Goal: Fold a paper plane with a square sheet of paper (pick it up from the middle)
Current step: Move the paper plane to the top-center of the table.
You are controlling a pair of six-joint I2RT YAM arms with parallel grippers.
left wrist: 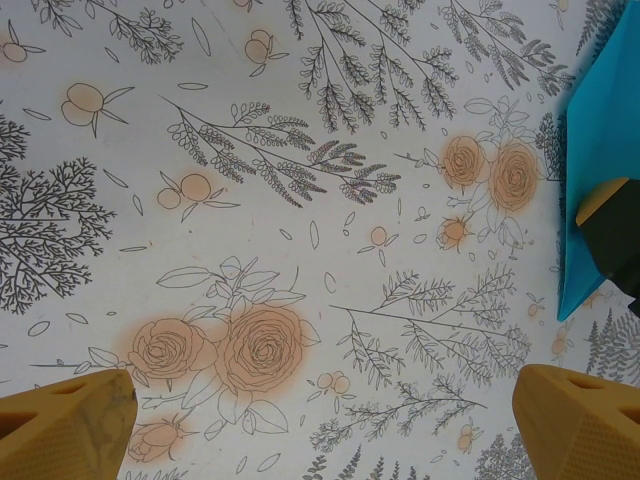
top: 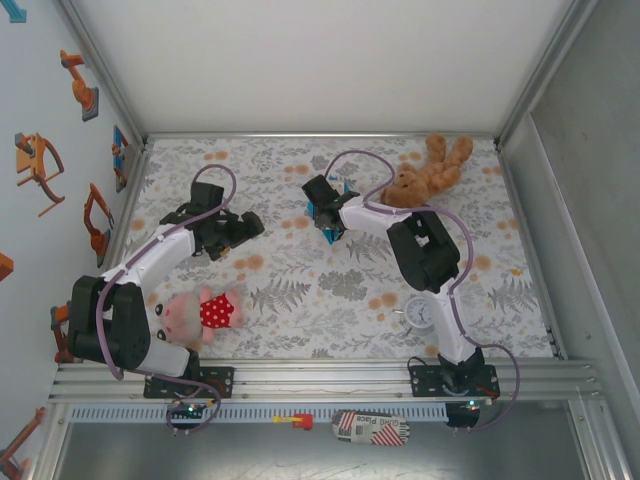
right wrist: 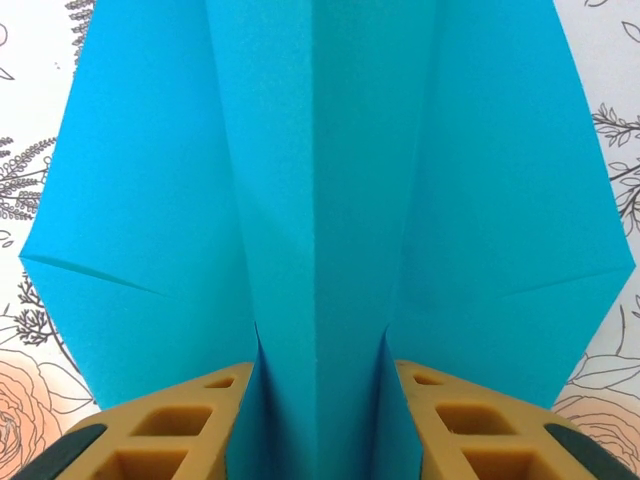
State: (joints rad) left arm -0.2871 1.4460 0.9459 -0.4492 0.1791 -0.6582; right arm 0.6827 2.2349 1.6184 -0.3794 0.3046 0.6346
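The plain turquoise-blue folded paper plane (right wrist: 320,200) is one flat colour, with darker blue shading along its creases. The right gripper (right wrist: 320,410) has ochre-yellow fingers (right wrist: 170,430) trimmed in black. The white tablecloth (left wrist: 300,120) carries grey fern and twig drawings with pale orange roses. At far right is a tan-brown plush teddy bear (top: 425,170); at near left, a pale pink plush toy (top: 190,312) wears red with white dots

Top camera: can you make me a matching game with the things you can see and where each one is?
Things: 1 paper plane; 2 teddy bear; 3 clock; 4 pink plush toy.
Places: A near left of the table; B far right corner; C held in the right gripper; D near right of the table.
Pairs: 1-C, 2-B, 3-D, 4-A.
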